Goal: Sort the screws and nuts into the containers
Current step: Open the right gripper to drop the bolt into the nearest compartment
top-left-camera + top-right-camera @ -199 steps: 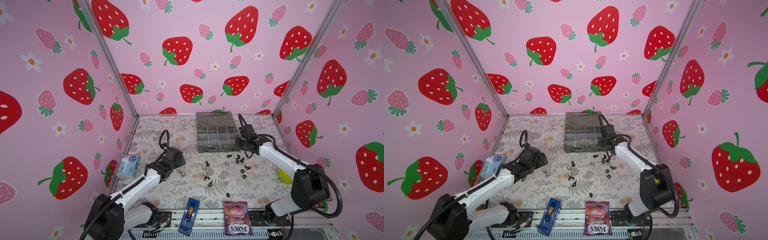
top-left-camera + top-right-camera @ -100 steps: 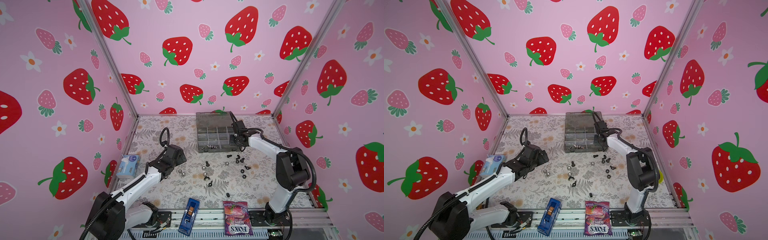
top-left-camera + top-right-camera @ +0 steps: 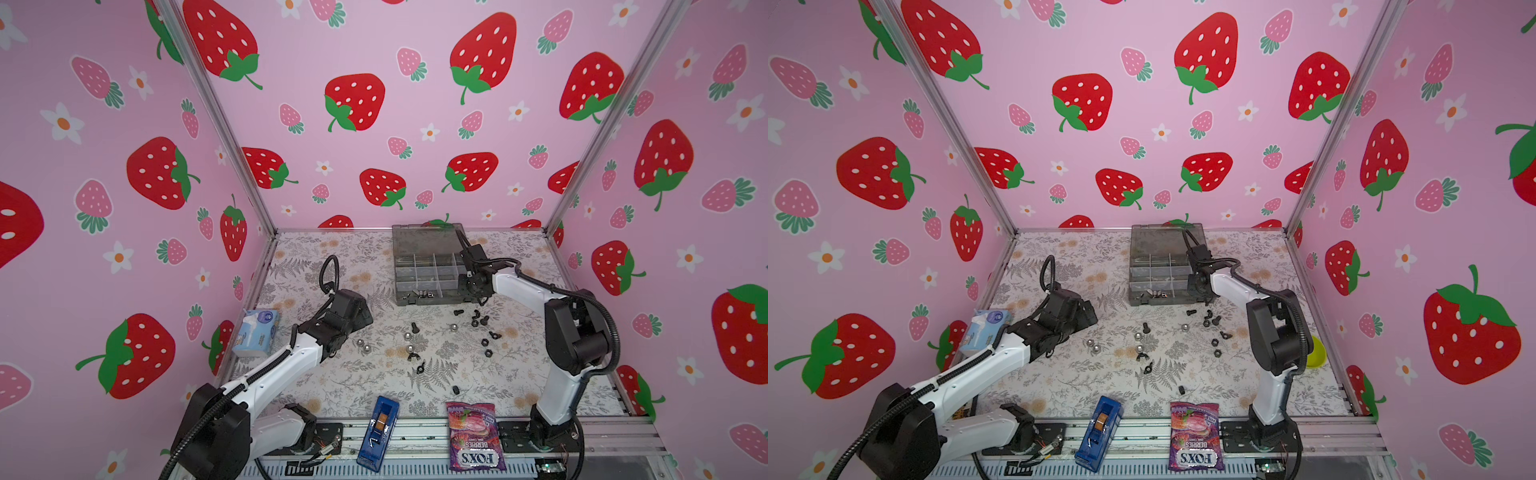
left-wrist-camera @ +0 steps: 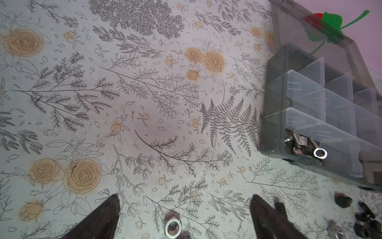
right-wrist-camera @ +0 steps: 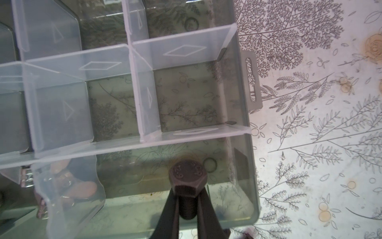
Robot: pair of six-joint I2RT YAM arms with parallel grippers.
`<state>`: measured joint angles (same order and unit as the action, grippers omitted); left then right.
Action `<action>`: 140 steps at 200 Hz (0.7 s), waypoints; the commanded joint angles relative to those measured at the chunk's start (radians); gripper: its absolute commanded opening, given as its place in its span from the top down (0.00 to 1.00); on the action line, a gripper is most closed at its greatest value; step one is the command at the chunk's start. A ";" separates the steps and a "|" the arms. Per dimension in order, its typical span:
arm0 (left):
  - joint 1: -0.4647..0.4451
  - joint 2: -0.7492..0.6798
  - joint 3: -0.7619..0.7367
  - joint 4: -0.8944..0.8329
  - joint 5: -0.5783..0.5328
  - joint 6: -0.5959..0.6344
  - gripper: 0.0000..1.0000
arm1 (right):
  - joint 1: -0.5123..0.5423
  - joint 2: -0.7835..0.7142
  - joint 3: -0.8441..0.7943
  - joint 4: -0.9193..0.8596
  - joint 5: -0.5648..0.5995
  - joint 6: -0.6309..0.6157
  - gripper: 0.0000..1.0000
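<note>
In right tool (image 5: pixel 188 196): dark hex-head screw (image 5: pixel 187 175), stubby shank.

1. The organiser box (image 3: pixel 432 300) sits at the back of the desk (image 3: pixel 519 374), right of centre, its lid opened toward the rear wall.
2. A few nuts (image 4: pixel 299 144) lie in the box's front row, toward its left end.
3. The right arm's fingers (image 5: pixel 168 211) are above the box's front right corner cell, with a screw (image 5: pixel 187 171) between them.
4. More screws (image 3: pixel 414 327) and nuts lie scattered on the desk just in front of the box.
5. The left arm's fingers (image 4: pixel 103 219) hang over the desk left of centre, a nut (image 4: pixel 172 226) lying beneath the gap between them.
6. A tissue pack (image 3: pixel 257 332) stands at the desk's left edge.
7. At the front edge, a narrow box (image 3: pixel 378 432) lies left of a candy bag (image 3: pixel 476 436), both between the arm bases.
</note>
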<state>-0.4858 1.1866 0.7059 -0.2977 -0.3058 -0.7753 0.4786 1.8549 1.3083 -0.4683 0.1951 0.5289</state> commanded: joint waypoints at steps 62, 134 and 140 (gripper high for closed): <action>0.006 -0.017 0.027 -0.033 -0.032 -0.002 0.01 | -0.003 -0.088 -0.041 0.012 0.031 0.014 0.63; 0.011 -0.066 0.007 -0.049 -0.058 -0.002 0.01 | 0.081 -0.276 -0.228 0.055 0.016 0.124 0.59; 0.013 -0.068 0.007 -0.049 -0.059 -0.002 0.01 | 0.092 -0.285 -0.247 0.062 0.011 0.126 0.58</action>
<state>-0.4831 1.1385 0.7059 -0.3157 -0.3244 -0.7750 0.5274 1.6115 1.1305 -0.4236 0.2104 0.6048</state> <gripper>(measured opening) 0.993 0.408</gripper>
